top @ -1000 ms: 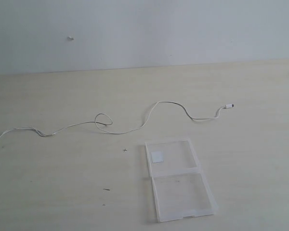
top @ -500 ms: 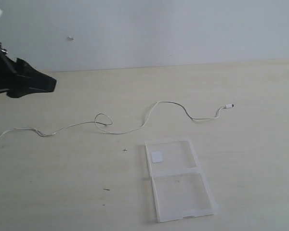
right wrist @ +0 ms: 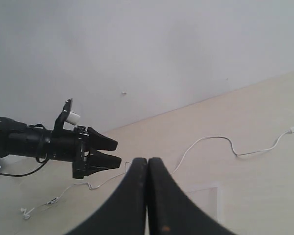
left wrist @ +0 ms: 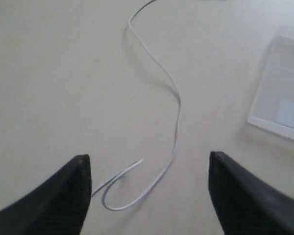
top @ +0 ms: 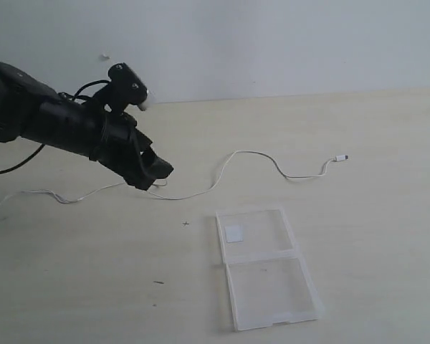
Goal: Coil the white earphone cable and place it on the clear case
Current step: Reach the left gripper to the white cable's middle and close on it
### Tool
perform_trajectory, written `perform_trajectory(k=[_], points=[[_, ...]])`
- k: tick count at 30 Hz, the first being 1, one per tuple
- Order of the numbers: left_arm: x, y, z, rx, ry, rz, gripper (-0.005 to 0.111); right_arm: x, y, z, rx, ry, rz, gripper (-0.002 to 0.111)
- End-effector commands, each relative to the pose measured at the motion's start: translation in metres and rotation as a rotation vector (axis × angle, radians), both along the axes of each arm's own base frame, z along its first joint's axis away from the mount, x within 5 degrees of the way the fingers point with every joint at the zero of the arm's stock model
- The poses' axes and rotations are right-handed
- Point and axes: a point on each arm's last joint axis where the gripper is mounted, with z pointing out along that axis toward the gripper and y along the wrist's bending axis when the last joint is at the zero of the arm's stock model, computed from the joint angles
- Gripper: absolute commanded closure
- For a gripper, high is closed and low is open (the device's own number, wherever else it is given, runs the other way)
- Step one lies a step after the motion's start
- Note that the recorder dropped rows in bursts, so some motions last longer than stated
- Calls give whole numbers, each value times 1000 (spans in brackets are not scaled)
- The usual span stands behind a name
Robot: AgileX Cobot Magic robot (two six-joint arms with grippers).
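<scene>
The white earphone cable (top: 251,153) snakes across the table from the left edge to its small plug (top: 342,157) on the right. My left gripper (top: 156,175) hovers open over the cable's small loop (left wrist: 121,195), which lies between the spread fingers without touching them. The clear case (top: 266,266) lies open and flat in front of the cable, its sticker (top: 234,233) on the far half. The right wrist view shows my right gripper (right wrist: 147,162) shut on nothing, held high and away from the cable; the earbuds (right wrist: 25,211) lie at the far left end.
A pale wall (top: 272,43) runs behind the light wooden table (top: 93,287). A few small dark specks (top: 158,282) lie on the table in front of the cable. The case's edge (left wrist: 279,93) shows beside the left gripper.
The left arm came in from the left and swung right and down, so its open gripper now sits over the cable's loop. Cable and case have not moved.
</scene>
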Motion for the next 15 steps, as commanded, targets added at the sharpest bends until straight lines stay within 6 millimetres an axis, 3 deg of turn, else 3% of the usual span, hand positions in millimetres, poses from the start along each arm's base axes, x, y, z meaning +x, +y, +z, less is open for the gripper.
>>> perform_trajectory(k=[1,7,15], points=[[12,4,-14,57,-29,72,40,1,0,0,-1,-2,-9,108],[16,6,-37,139,-32,31,40,1,0,0,-1,-2,-9,108],[18,8,-43,182,-52,26,40,1,0,0,-1,-2,-9,108]])
